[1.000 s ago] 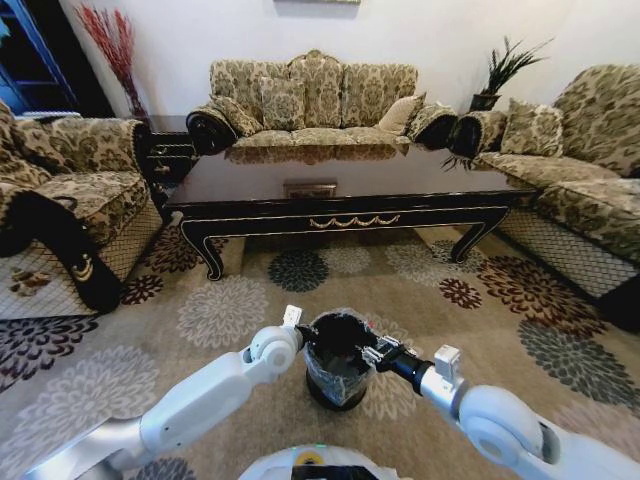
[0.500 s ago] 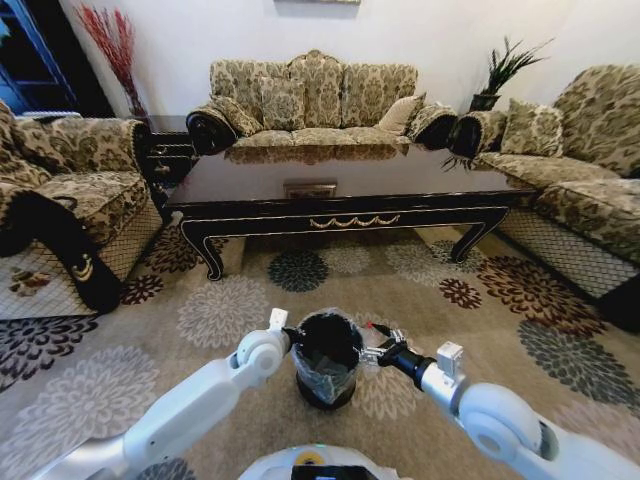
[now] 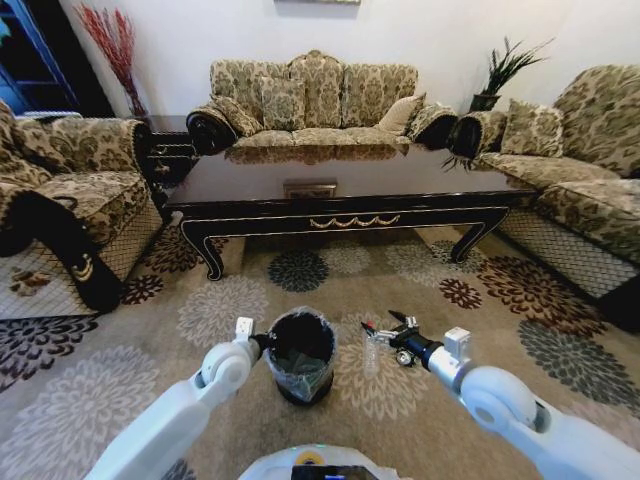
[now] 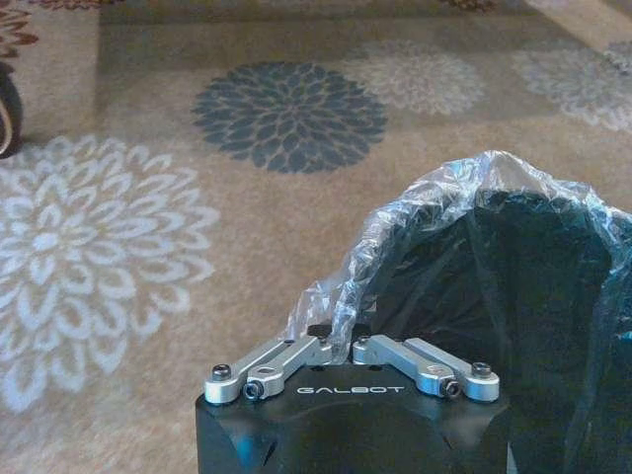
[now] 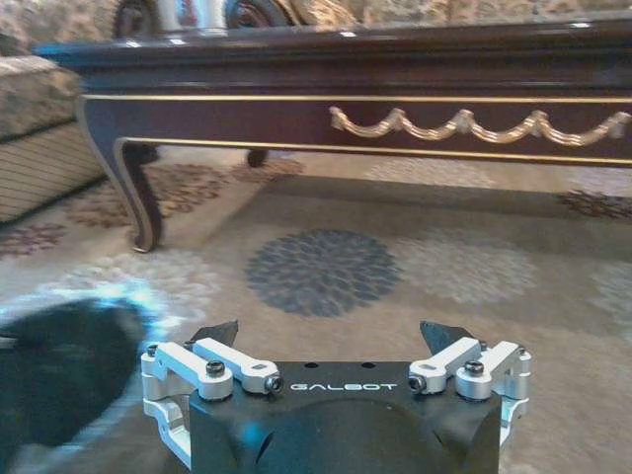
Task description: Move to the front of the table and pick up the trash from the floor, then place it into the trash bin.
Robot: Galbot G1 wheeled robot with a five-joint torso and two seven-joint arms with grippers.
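The left hand (image 3: 262, 342) pinches the crinkled plastic liner at the rim of the black trash bin (image 3: 300, 357), its fingers (image 4: 286, 357) pressed together on the bag's fold. The bin stands on the flowered carpet (image 3: 130, 385), in front of the dark coffee table (image 3: 340, 195). Just right of the bin, the right hand (image 3: 385, 328) hovers spread wide and holds nothing. A small clear bottle (image 3: 372, 352) and a tiny round dark-and-silver piece (image 3: 404, 357) lie on the carpet right of the bin, beneath that hand.

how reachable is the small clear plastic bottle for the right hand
Probably yes: the right hand hangs open right by the small clear plastic bottle, bare patterned carpet around it, the round black bin standing apart.
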